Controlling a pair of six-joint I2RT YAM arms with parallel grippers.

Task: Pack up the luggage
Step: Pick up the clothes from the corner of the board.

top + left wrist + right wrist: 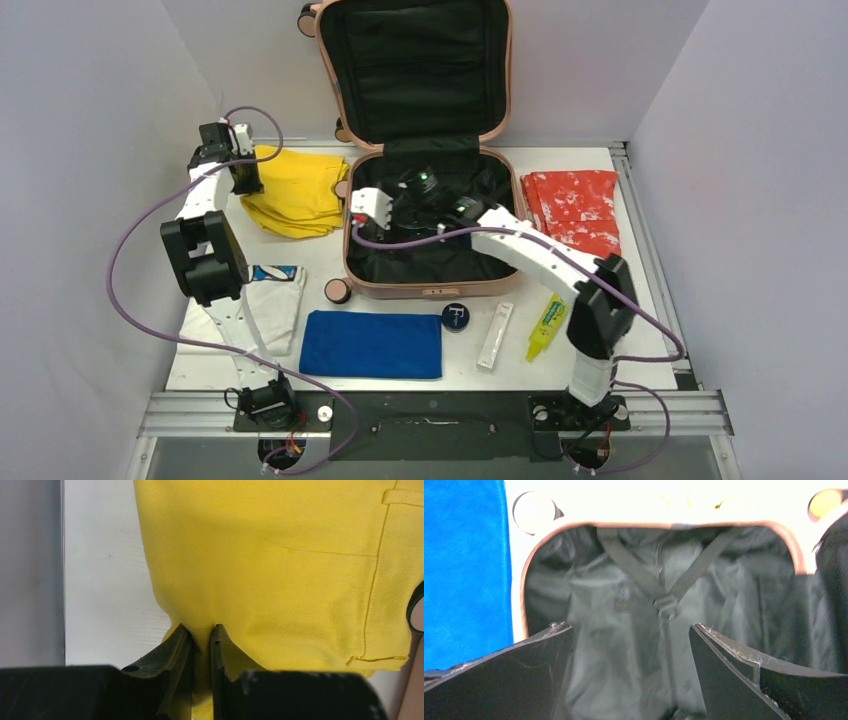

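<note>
Pinching yellow cloth (280, 555) between left fingers (175, 652); holding right fingers (524, 670) spread over open luggage (415, 70).

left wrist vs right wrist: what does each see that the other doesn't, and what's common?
Left wrist only: the yellow garment, pinched at its edge in the shut left gripper, lying on the white table. Right wrist only: the open luggage with its black lining and crossed straps, a blue cloth beside it, and the right gripper open, facing into it. Both: each view's own black fingers along the bottom edge.
</note>
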